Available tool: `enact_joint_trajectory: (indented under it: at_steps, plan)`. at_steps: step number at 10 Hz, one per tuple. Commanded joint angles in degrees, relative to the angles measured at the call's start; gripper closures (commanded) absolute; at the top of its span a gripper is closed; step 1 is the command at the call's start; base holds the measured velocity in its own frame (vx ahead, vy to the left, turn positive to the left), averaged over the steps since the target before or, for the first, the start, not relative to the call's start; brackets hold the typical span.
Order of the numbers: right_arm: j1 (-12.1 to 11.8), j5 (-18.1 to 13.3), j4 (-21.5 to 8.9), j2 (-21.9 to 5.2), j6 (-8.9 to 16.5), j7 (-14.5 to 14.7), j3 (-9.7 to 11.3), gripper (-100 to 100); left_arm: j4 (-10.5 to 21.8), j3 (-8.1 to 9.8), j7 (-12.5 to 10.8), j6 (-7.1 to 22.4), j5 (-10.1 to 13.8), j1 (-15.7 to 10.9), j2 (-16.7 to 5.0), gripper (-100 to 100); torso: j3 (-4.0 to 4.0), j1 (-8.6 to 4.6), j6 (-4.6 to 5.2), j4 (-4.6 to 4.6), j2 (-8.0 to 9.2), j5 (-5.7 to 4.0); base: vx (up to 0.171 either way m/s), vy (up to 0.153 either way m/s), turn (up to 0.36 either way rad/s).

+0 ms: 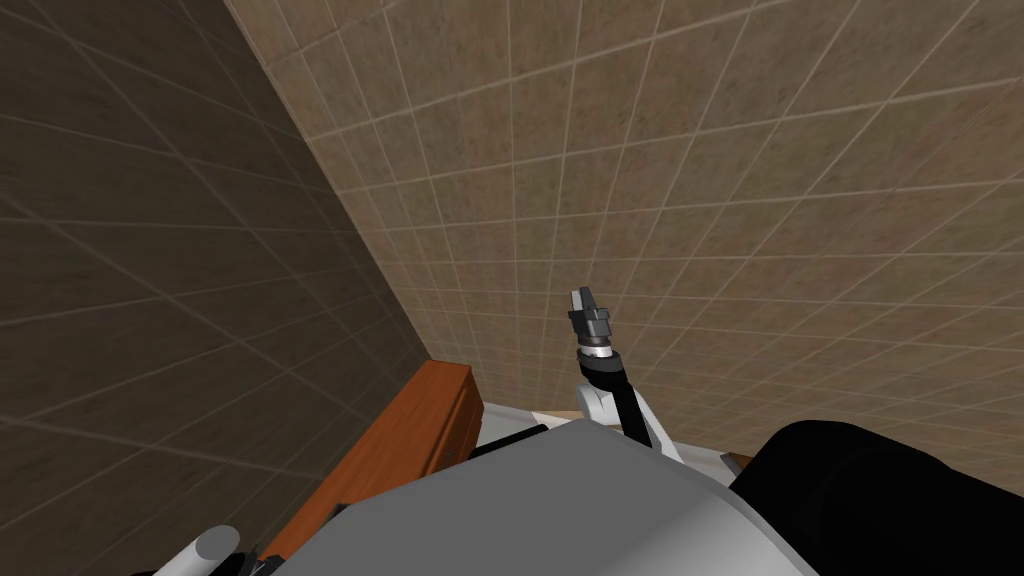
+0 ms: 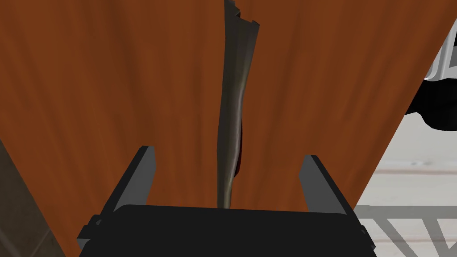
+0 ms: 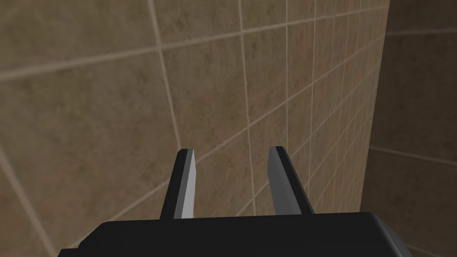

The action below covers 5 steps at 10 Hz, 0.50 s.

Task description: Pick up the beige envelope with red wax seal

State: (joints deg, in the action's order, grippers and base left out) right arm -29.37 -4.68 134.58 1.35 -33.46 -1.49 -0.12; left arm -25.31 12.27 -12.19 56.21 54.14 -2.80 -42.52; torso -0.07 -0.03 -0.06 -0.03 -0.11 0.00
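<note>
Brown tiled walls [image 1: 700, 150] meet in a corner in the head view. Below that corner stands a piece of red-brown wooden furniture [image 1: 420, 420], set against the darker wall. The right gripper [image 1: 588, 305] is held up in front of the lighter wall, well above the furniture and well apart from it.

Red-brown wood [image 2: 111, 80] spreads behind the left gripper [image 2: 228, 154] in the left wrist view. Its two fingers [image 2: 138, 178] are spread wide and touch nothing. Between them runs the envelope [image 2: 232, 102], seen edge-on as a thin, dim grey-beige strip leading away from the gripper's body. It sits about midway between the fingers, well in from the wood's slanting edges on either side. A small dark red seal [image 2: 240, 156] shows on one side of it, level with the fingertips. Whether the envelope lies flat or stands on its edge, I cannot tell.

On the right wrist view, the right gripper [image 3: 232, 151] has its fingers [image 3: 185, 183] apart with a moderate gap, and nothing is between them.
</note>
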Motion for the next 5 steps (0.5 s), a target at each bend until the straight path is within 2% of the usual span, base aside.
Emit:
enact_joint_trajectory:
  at_steps: [1,5]
  plan:
    - [0.0,0.0,0.0,0.0,0.0,0.0,0.0,0,0.0,0.0,0.0,0.0,0.0,0.0,0.0,100,0.0,0.0,0.0,0.0,0.0,0.0,0.0,0.0,0.0]
    - [0.0,0.0,0.0,0.0,0.0,0.0,0.0,0,0.0,0.03,0.0,0.0,0.0,0.0,0.0,100,0.05,0.02,0.01,0.02,0.08,0.02,0.0,0.0,0.0]
